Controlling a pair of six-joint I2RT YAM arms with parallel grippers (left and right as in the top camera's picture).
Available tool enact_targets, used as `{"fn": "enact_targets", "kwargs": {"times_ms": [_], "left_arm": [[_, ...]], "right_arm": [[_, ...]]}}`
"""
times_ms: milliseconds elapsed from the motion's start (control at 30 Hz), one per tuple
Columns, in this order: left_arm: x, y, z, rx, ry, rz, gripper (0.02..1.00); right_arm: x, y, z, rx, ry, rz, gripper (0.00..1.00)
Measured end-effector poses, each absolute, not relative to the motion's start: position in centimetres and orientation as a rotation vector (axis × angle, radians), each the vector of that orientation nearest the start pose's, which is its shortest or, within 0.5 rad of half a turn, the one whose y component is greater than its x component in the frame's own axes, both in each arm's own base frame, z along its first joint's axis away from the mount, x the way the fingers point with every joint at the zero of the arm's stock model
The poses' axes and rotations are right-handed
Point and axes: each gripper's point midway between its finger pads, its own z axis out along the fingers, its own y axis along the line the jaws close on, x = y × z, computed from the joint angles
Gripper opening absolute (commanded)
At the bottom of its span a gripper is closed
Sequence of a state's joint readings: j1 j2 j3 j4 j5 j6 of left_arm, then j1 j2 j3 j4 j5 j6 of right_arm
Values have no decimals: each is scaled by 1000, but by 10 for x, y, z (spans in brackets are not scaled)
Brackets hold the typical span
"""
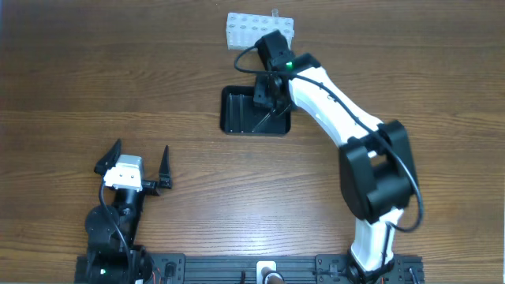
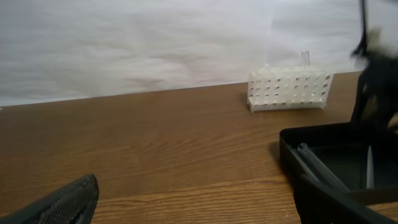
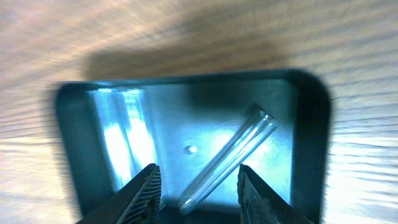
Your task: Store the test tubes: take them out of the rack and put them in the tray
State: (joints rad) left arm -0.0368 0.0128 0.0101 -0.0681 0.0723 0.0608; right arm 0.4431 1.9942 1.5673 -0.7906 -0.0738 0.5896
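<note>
Black tray (image 3: pixel 311 143) holds a slanted tube (image 3: pixel 231 154) beneath the open, empty right hand (image 3: pixel 199 186) (left hand (image 1: pixel 142 147) likewise, well apart).

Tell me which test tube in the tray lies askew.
The diagonal test tube midway across the tray; the other two tubes lie side by side along one wall.

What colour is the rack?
White rack, faces dotted with rows of round holes. Best seen in the left wrist view.
</note>
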Motion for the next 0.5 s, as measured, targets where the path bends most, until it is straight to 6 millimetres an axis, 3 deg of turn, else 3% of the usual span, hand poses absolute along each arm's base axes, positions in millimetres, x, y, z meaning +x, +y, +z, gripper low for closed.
{"fn": "enact_targets", "kwargs": {"times_ms": [233, 333, 500], "left_arm": [[245, -21, 159, 136, 1636, -41, 998], [245, -21, 159, 135, 1636, -41, 998], [245, -21, 159, 136, 1636, -41, 1000]], "right_arm": [[423, 191, 186, 138, 2544, 316, 496], [433, 183, 209, 132, 2451, 266, 500], [451, 175, 209, 121, 2388, 173, 503]]}}
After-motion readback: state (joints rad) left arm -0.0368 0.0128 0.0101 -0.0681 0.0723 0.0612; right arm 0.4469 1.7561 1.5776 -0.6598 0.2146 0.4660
